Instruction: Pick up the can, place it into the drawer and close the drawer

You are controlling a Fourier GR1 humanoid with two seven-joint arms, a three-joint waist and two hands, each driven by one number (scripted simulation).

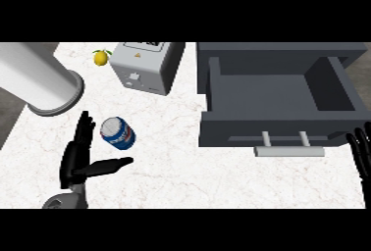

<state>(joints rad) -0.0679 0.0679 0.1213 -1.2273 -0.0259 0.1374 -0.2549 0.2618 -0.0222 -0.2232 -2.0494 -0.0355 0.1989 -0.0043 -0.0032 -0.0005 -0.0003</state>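
Observation:
A blue can (118, 133) with a silver top stands on the white marble counter, left of centre. My left hand (78, 157) is open just left of and below the can, fingers straight and pointing away, thumb stretched toward the right under the can; it does not touch it. The dark grey drawer (279, 95) is pulled open at the right, its inside bare, with a pale bar handle (287, 151) at its front. My right hand (361, 152) rests open at the right edge, fingers up, beside the drawer's front corner.
A white toaster-like appliance (147, 66) stands at the back centre, a yellow lemon (100, 57) to its left. A large white cylinder (39, 83) stands at the back left. The counter's left edge runs well left of my left hand.

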